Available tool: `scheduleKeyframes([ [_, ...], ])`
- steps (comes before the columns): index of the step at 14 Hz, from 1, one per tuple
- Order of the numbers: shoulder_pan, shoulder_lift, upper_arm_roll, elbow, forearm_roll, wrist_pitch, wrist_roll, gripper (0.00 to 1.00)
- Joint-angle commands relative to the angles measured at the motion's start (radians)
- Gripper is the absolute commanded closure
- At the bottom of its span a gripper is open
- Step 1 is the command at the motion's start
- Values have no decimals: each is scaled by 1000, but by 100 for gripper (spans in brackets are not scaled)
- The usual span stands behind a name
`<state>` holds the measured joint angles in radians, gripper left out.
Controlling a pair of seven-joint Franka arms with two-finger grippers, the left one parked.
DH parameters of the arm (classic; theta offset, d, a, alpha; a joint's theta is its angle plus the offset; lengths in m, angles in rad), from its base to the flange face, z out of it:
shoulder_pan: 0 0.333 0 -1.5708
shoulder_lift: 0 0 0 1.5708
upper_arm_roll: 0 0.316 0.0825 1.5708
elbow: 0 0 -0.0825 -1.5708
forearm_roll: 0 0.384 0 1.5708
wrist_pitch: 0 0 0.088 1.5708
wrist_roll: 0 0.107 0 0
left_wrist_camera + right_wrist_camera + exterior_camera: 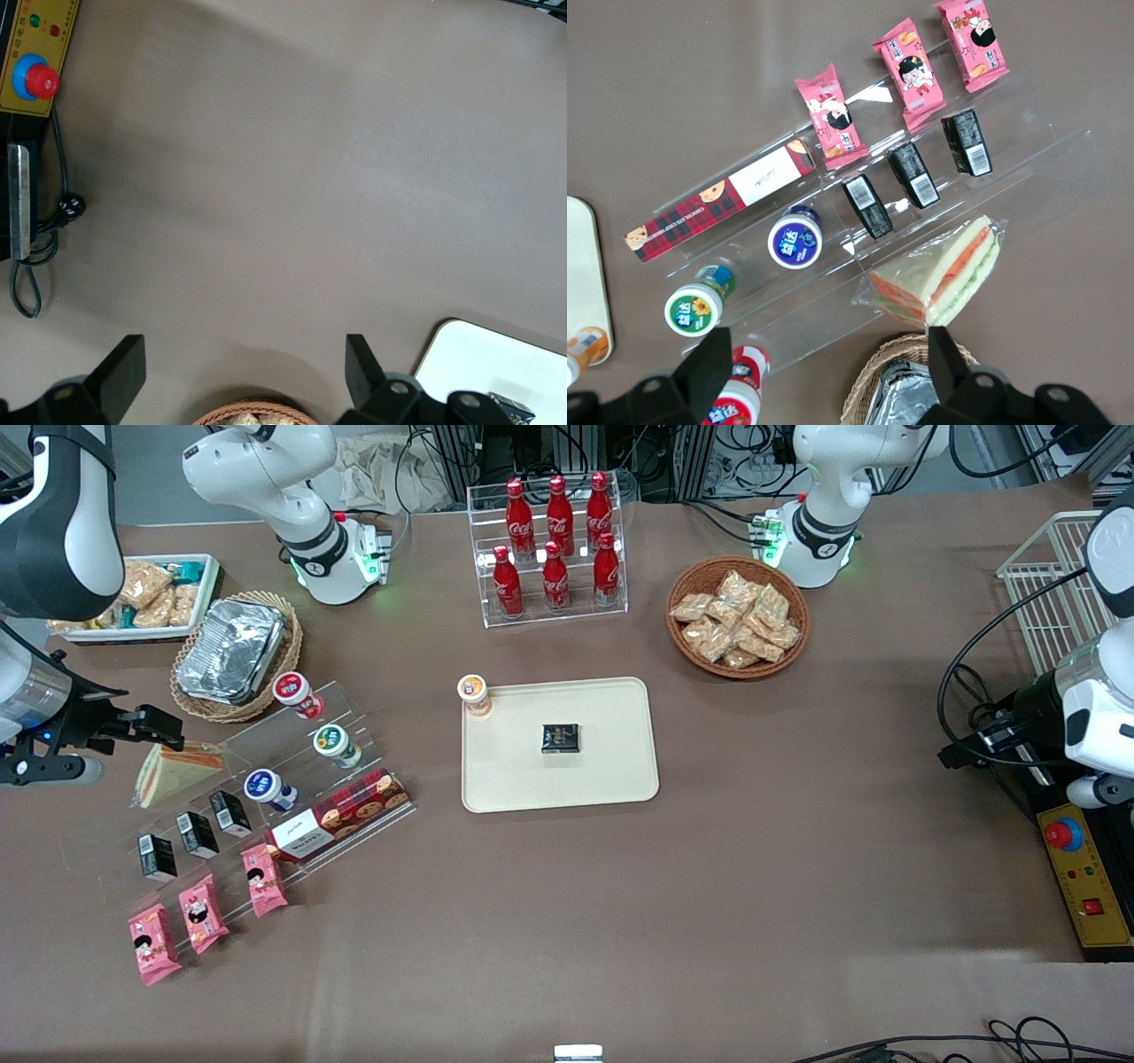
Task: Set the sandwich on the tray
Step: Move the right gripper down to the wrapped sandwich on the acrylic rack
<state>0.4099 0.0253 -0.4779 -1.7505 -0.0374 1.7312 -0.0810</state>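
Hovering open hand (824, 354) above sandwich (943, 274)

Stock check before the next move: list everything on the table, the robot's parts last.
sandwich: 1, tan with red and green filling, top step of the clear stepped stand, wrapped
tray: 1, cream, mid-table
black packet: 1, on the tray
orange-lidded cup: 1, at the tray's corner
cola bottles: 6, red, clear rack
snack basket: 1, wicker, tan packets
foil container: 1, silver, in a wicker basket
lidded cups: 3, red, green, blue, on the stand
cookie box: 1, red plaid
black cartons: 3
pink packets: 3
white bin: 1, snacks
tool: 1, black, open, high above the sandwich
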Motion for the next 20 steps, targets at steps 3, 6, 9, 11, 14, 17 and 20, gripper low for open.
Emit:
scheduleKeyframes([
  [3, -3, 1, -4, 28, -4, -7, 3, 1],
  [6, -6, 2, -8, 49, -4, -12, 4, 1],
  [9, -13, 4, -14, 49, -4, -13, 160, 1],
  [11, -19, -5, -25, 46, -6, -36, 352, 2],
  [14, -29, -5, -37, 37, -4, -53, 661, 2],
  [17, -37, -5, -41, 8, -2, -45, 1043, 2],
  [20, -74, 14, -57, -33, -6, -15, 1133, 2],
])
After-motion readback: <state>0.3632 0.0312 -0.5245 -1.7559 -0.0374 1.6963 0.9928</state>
